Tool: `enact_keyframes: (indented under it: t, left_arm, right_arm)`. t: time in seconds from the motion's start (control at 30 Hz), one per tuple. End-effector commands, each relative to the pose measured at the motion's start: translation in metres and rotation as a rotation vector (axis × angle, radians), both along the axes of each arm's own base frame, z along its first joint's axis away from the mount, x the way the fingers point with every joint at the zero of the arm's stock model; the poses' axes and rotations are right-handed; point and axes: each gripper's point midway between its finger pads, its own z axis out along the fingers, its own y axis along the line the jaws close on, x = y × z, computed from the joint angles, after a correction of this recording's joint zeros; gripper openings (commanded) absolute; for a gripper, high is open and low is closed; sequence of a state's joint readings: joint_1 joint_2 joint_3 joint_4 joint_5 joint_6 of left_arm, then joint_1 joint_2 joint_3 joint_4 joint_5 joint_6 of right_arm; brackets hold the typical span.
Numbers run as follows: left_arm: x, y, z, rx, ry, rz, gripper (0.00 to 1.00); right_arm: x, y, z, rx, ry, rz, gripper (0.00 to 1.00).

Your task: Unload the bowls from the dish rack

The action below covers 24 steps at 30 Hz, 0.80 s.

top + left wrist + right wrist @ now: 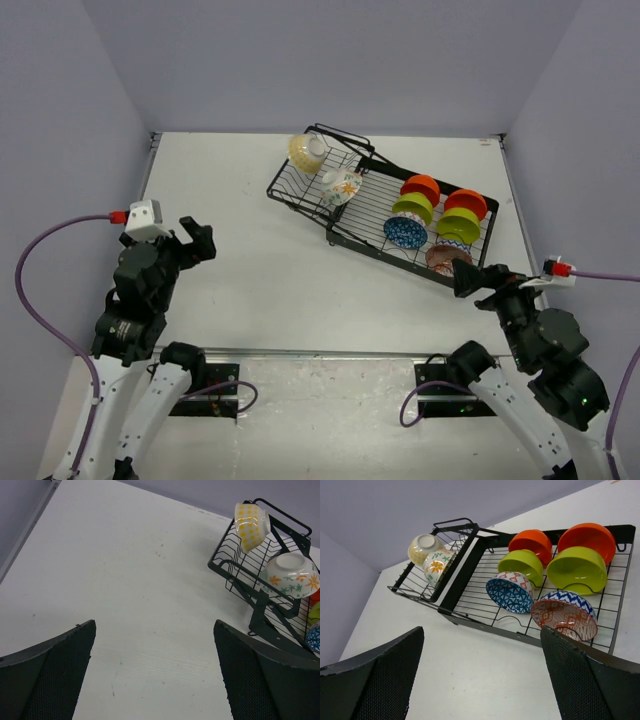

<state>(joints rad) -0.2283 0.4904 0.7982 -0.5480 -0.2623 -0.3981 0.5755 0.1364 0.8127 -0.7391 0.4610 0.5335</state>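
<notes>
Eight bowls point(520, 566) sit in the rack point(298, 188), far right on the table point(260, 260). Left jaws and right jaws are both wide open, holding nothing.

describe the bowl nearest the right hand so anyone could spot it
Start at the black wire rack. Its larger section holds two rows of three; take the bowl at the near end of the right row. It alone has a pinkish-brown patterned inside, with blue zigzags outside.
</notes>
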Motion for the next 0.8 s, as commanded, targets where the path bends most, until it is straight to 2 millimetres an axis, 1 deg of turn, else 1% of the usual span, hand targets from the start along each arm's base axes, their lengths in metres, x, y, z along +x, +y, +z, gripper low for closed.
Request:
enact_keyframes:
  t: [0.0,0.07,0.1,0.13,0.17,0.2,0.23,0.27,0.3,0.33,0.37,0.4,0.43,0.47,0.5,0.53,0.57,0.6,0.63,0.67,0.7,0.77]
  left_arm:
    - [0.004,0.0,-0.003,-0.003,0.011,0.004,1.0]
    - [0.006,-0.001,-0.005,0.0,0.023,0.001,1.0]
    - [0.007,-0.002,-0.006,0.0,0.026,-0.001,1.0]
    - [0.007,-0.002,-0.007,0.001,0.031,-0.003,1.0]
    - [0.008,-0.002,-0.008,0.001,0.034,-0.004,1.0]
    - [0.008,-0.003,-0.008,0.001,0.034,-0.006,1.0]
    - [0.008,-0.005,-0.008,0.001,0.033,-0.016,1.0]
    - [0.009,-0.006,-0.009,0.0,0.035,-0.022,1.0]
    - [0.009,-0.007,-0.01,0.002,0.039,-0.027,1.0]
    - [0.01,-0.007,-0.01,0.003,0.04,-0.027,1.0]
    - [0.01,-0.007,-0.011,0.003,0.043,-0.027,1.0]
    - [0.011,-0.007,-0.013,0.005,0.05,-0.026,1.0]
    - [0.011,-0.007,-0.014,0.005,0.054,-0.027,1.0]
    - [0.012,-0.007,-0.014,0.006,0.055,-0.027,1.0]
    - [0.012,-0.007,-0.015,0.006,0.06,-0.029,1.0]
    - [0.012,-0.008,-0.015,0.005,0.06,-0.033,1.0]
    - [0.012,-0.009,-0.015,0.005,0.059,-0.039,1.0]
    - [0.011,-0.011,-0.015,0.004,0.055,-0.049,1.0]
    - [0.011,-0.011,-0.013,0.004,0.046,-0.053,1.0]
    - [0.01,-0.012,-0.012,0.003,0.04,-0.056,1.0]
    - [0.009,-0.012,-0.012,0.004,0.037,-0.056,1.0]
    - [0.01,-0.012,-0.012,0.004,0.034,-0.059,1.0]
  right_arm:
    - [0.007,-0.005,0.005,0.02,-0.011,-0.056,0.99]
    - [0.009,0.001,0.006,0.021,-0.023,-0.026,0.99]
    - [0.011,0.006,0.004,0.015,-0.026,-0.003,0.99]
    - [0.01,0.022,0.012,0.036,-0.06,0.078,0.99]
    - [0.01,0.032,0.014,0.028,-0.08,0.131,0.99]
    - [0.014,0.044,0.006,0.031,-0.08,0.174,0.99]
    - [0.018,0.059,0.013,0.075,-0.105,0.229,0.99]
    - [0.019,0.065,0.015,0.091,-0.119,0.257,0.99]
    - [0.029,0.079,0.002,0.083,-0.07,0.286,0.99]
    - [0.036,0.089,0.009,0.109,-0.089,0.311,0.99]
    - [0.038,0.107,0.007,0.137,-0.07,0.385,0.99]
    - [0.05,0.124,-0.007,0.14,-0.009,0.421,0.99]
    - [0.057,0.135,0.007,0.185,-0.057,0.449,0.99]
    - [0.06,0.147,0.008,0.233,-0.041,0.492,0.99]
    - [0.069,0.162,0.016,0.299,-0.055,0.54,0.99]
    - [0.075,0.166,0.018,0.304,-0.081,0.556,0.99]
    - [0.081,0.17,0.018,0.374,-0.063,0.566,0.99]
    - [0.09,0.182,-0.004,0.402,0.004,0.607,0.99]
    - [0.099,0.18,0.011,0.448,-0.059,0.621,0.99]
    - [0.103,0.185,0.007,0.493,-0.032,0.648,0.99]
    - [0.112,0.19,0.003,0.503,-0.031,0.671,0.99]
    - [0.121,0.193,-0.001,0.495,-0.035,0.669,0.99]
